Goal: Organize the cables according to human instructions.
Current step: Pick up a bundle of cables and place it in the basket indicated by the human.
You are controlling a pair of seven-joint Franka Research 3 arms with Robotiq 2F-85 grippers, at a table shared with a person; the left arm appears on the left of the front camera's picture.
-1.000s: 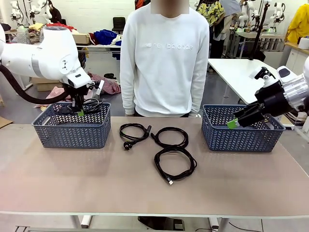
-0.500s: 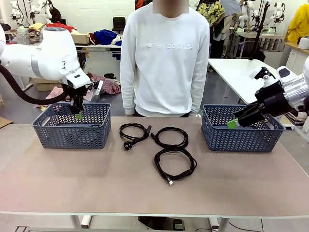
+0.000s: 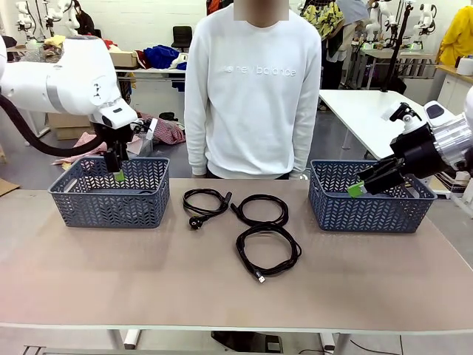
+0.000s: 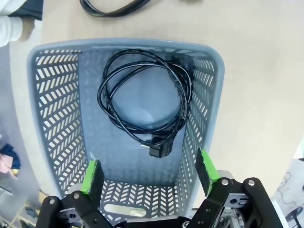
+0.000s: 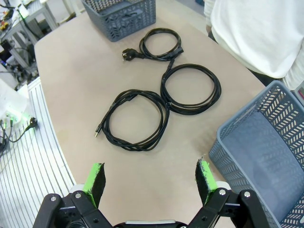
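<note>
A: Room, quick?
B: White back wall (image 3: pixel 140 22), grey floor (image 3: pixel 332 144), bright even light.
A: Furniture?
B: Tan bench (image 3: pixel 111 274) up front with rounded corners. A white table (image 3: pixel 362 111) stands behind it on the right. There's a long table (image 3: pixel 159 72) far back on the left, heaped with clothes (image 3: pixel 159 55), a blue pile among them. Black chair (image 3: pixel 182 35) by the wall.
A: Anything on the floor?
B: Cardboard box (image 3: pixel 68 132) on the left, red patterned cloth (image 3: pixel 168 132) near it. Yellow garment (image 3: pixel 458 33) at the far right edge. More white tables further back, too small to tell more.
</note>
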